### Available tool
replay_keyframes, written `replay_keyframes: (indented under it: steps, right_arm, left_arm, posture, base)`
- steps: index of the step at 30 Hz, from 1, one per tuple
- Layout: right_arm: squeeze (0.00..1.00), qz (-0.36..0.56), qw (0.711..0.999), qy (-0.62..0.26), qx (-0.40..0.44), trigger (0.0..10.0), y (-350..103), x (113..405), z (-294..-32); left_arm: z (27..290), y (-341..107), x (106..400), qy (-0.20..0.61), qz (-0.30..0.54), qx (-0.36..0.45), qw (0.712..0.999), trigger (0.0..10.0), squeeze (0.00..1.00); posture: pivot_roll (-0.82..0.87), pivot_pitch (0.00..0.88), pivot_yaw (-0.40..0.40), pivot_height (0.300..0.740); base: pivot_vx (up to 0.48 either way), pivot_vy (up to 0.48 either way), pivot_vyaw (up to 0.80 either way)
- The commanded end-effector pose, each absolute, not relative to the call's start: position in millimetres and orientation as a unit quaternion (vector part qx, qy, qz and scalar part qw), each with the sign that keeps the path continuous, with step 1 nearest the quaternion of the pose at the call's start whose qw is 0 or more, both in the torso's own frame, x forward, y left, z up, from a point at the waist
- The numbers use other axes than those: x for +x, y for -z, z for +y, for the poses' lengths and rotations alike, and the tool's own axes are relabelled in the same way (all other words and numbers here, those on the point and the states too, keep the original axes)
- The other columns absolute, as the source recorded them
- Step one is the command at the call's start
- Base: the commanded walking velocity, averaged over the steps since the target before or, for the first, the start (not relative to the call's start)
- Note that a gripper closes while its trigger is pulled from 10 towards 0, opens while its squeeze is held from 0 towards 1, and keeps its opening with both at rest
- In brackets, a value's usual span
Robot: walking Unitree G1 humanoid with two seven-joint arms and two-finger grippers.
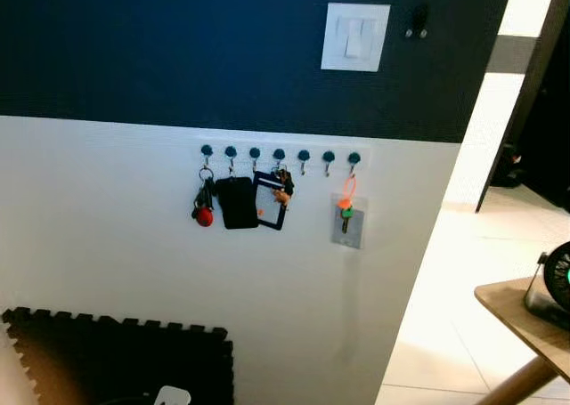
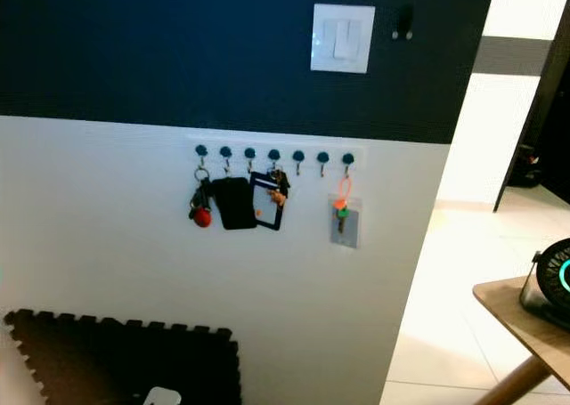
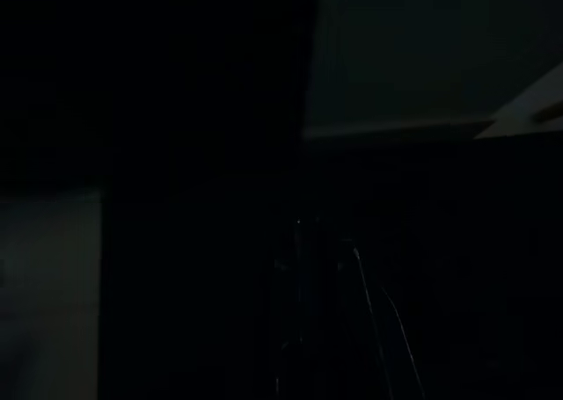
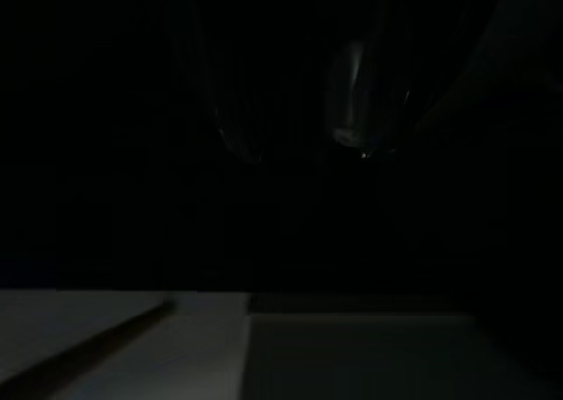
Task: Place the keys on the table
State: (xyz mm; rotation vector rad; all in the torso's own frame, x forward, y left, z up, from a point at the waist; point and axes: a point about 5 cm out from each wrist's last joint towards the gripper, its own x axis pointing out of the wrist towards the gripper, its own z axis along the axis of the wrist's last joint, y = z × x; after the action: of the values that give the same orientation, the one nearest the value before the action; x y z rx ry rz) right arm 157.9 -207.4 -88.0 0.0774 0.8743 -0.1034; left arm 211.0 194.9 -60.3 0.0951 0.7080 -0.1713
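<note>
Orange-looped keys (image 1: 346, 211) with green head hanging from rightmost wall hook (image 1: 354, 158), wooden table (image 1: 525, 320) at right, fingers' state impossible to tell

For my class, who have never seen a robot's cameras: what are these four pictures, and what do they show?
A walking household robot took them. Two come from its head, side by side, looking at a wall. A row of hooks holds a key bunch with a red fob, a black pouch, a card holder and a key on an orange loop. At the right stands a wooden table. The two dark pictures come from the wrists; each claw is in shade.
</note>
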Motion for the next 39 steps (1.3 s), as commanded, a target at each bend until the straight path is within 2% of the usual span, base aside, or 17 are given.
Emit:
replay_keyframes:
  steps: [1, 7, 14, 33, 39]
  right_arm:
    - [0.0, 0.414, 0.908, 0.05, 0.036, 10.0, 85.3, 163.7, -207.7]
    - [0.0, 0.417, 0.907, 0.055, 0.039, 10.0, 86.3, 160.4, -209.9]
    - [0.0, 0.417, 0.906, 0.056, 0.039, 10.0, 86.4, 160.2, -210.2]
    - [0.0, 0.415, 0.907, 0.056, 0.037, 10.0, 85.1, 162.9, -211.6]
    - [0.0, 0.415, 0.907, 0.057, 0.037, 10.0, 84.8, 163.4, -212.3]
  left_arm:
    - [199.9, 59.4, 211.7, 0.085, 0.35, 0.061, 0.931, 10.0, 0.0]
    - [201.3, 58.0, 214.3, 0.087, 0.351, 0.074, 0.93, 10.0, 0.0]
    - [199.8, 57.3, 216.2, 0.089, 0.35, 0.076, 0.929, 10.0, 0.0]
    - [197.6, 55.9, 218.6, 0.076, 0.34, 0.067, 0.935, 10.0, 0.0]
    - [196.9, 55.2, 219.7, 0.086, 0.337, 0.091, 0.933, 10.0, 0.0]
  posture:
    - [0.06, 0.003, 0.0, 0.74]
    - [0.06, 0.003, 0.007, 0.74]
    - [0.06, 0.007, 0.006, 0.74]
    - [0.05, 0.003, -0.001, 0.74]
    - [0.05, 0.003, 0.0, 0.74]
  base:
    - [0.0, 0.0, 0.0]
    - [0.0, 0.0, 0.0]
    - [0.0, -0.422, 0.0]
    - [0.0, 0.0, 0.0]
    - [0.0, -0.16, 0.0]
